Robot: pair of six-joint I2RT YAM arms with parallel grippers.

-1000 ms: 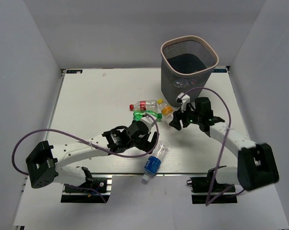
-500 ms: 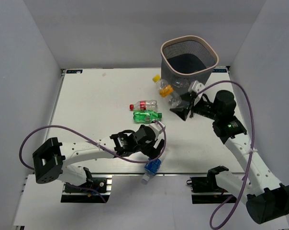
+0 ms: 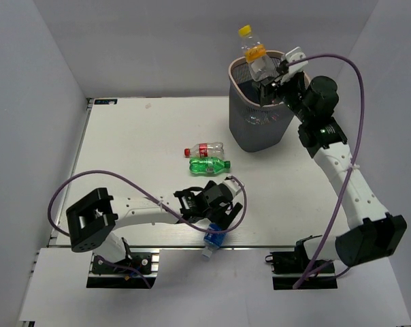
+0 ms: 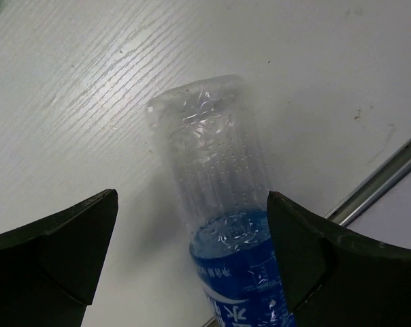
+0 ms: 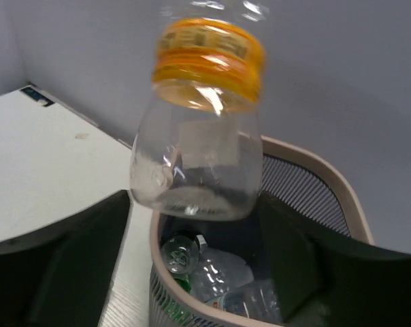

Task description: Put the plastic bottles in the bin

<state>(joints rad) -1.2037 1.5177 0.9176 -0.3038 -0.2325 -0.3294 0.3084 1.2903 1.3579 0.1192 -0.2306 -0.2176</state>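
My right gripper is opening around a clear bottle with a yellow cap and orange label and releases it upright above the bin. In the right wrist view the bottle hangs over the bin's beige rim, and several bottles lie inside. My left gripper is open over a blue-labelled bottle lying near the table's front edge. In the left wrist view that bottle lies between my fingers. A red-labelled bottle and a green bottle lie mid-table.
The metal rail of the table's front edge runs right beside the blue-labelled bottle. Grey walls enclose the table on the left, back and right. Purple cables loop from both arms.
My right arm has lifted the orange-labelled bottle from the table up over the bin. My left gripper has moved toward the front edge and now straddles the blue-labelled bottle.
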